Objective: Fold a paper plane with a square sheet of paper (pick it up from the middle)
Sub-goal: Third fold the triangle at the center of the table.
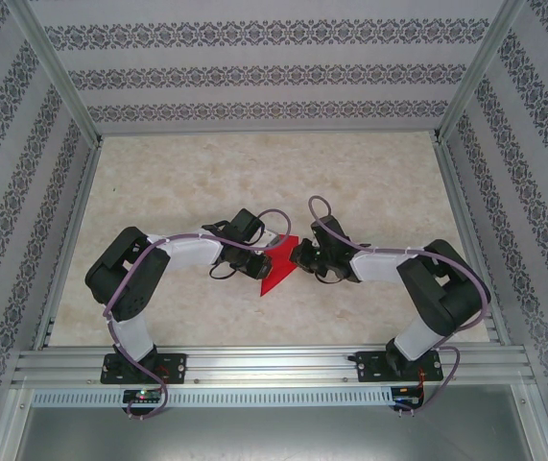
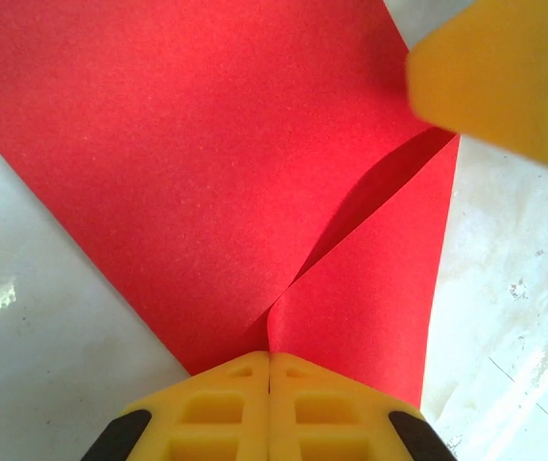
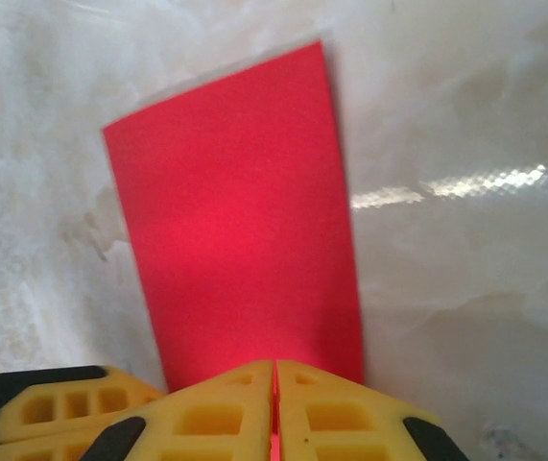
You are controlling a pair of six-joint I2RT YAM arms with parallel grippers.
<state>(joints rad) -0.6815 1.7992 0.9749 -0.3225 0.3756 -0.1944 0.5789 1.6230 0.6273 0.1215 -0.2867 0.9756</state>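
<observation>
The red sheet of paper [image 1: 275, 269] lies between both grippers at the middle of the table, its lower part tapering to a point toward the near left. My left gripper [image 1: 265, 241] is shut on one edge [image 2: 270, 357], where the paper [image 2: 206, 163] buckles into a raised crease running away from the fingertips. My right gripper [image 1: 298, 254] is slightly open at the opposite side [image 3: 274, 365]; from there the paper [image 3: 245, 250] looks like a flat strip on the table. A yellow finger [image 2: 504, 77] of the right gripper touches the paper's far edge in the left wrist view.
The tabletop [image 1: 206, 182] is pale marble-patterned. Aluminium rails [image 1: 274, 365] run along the near edge and up both sides, with patterned walls [image 1: 24, 192] enclosing the space. The two grippers are nearly touching.
</observation>
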